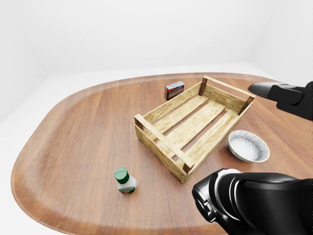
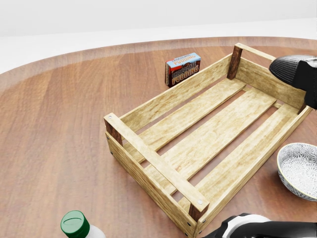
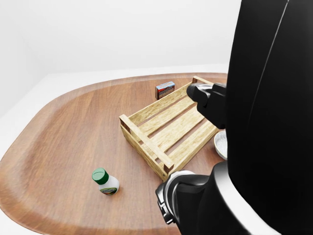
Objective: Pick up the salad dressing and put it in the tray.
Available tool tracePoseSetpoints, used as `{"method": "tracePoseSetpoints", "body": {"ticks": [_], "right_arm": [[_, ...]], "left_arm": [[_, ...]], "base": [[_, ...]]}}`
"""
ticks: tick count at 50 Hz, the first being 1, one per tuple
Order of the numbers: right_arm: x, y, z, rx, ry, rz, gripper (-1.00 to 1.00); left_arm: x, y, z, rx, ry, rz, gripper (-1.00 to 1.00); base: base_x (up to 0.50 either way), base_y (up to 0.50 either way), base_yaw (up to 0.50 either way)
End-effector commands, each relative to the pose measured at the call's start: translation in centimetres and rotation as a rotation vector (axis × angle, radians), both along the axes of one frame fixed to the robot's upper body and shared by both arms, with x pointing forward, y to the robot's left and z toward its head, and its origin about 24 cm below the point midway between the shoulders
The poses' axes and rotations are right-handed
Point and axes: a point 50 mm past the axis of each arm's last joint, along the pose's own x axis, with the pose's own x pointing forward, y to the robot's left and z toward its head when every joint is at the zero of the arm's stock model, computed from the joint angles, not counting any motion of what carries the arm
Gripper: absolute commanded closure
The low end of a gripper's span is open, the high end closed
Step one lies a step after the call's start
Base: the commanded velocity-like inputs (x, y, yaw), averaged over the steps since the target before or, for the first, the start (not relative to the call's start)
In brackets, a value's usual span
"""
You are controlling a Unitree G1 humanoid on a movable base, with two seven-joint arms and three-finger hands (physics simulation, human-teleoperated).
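The salad dressing (image 1: pixel 125 181) is a small white bottle with a green cap. It stands on the wooden table at the lower left of the left-eye view, left of and below the tray. The tray (image 1: pixel 160 143) is an empty slatted wooden crate lying diagonally at the table's middle. One black hand (image 1: pixel 266 89) hovers over the tray's top right corner. Another black limb end (image 1: pixel 215 196) with a pale ring sits at the bottom right, just below the tray's near corner and right of the bottle. Neither touches the bottle. I cannot make out any fingers.
A chocolate pudding box (image 1: pixel 174 89) stands above the tray's upper left side. A patterned grey bowl (image 1: pixel 248 146) sits to the right of the tray. The table (image 1: pixel 73 142) is oval with a rounded rim. My black arm fills the right half of the right-eye view.
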Motion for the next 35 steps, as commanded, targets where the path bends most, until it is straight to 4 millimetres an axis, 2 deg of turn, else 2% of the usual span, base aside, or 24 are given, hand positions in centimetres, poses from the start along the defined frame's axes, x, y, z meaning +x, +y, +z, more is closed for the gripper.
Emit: {"method": "tracePoseSetpoints", "body": {"ticks": [1,19,21,24,28,32,35], "right_arm": [[0.5,-0.1,-0.4,0.048,0.053,0.063,-1.00],[0.4,0.3,-0.6,0.044,0.061,0.083,-1.00],[-0.8,2.1,-0.2,-0.063,-0.014,0.147,-1.00],[-1.2,3.2,-0.6,-0.097,-0.001,0.216,-1.00],[-0.5,3.9,-1.8,-0.099,0.105,0.384,-1.00],[1.5,4.1,-4.3,-0.097,0.311,0.464,-1.00],[3.0,5.3,-5.7,-0.132,0.440,0.513,-1.00]], "left_arm": [[0.0,0.0,0.0,0.002,0.001,0.001,-1.00],[0.0,0.0,0.0,0.003,0.001,0.002,-1.00],[0.1,-0.1,0.0,0.001,0.001,-0.002,-1.00],[0.2,-0.1,-0.1,0.002,0.005,-0.003,-1.00],[0.2,-0.1,-0.1,0.002,0.004,-0.004,-1.00],[0.2,-0.2,-0.1,0.001,0.003,-0.006,-1.00],[0.3,-0.2,-0.1,0.000,0.004,-0.008,-1.00]], "base": [[0.50,-0.05,0.00],[0.50,-0.05,0.00],[0.00,0.00,0.00],[0.00,0.00,0.00],[0.00,0.00,0.00],[0.00,0.00,0.00],[0.00,0.00,0.00]]}}
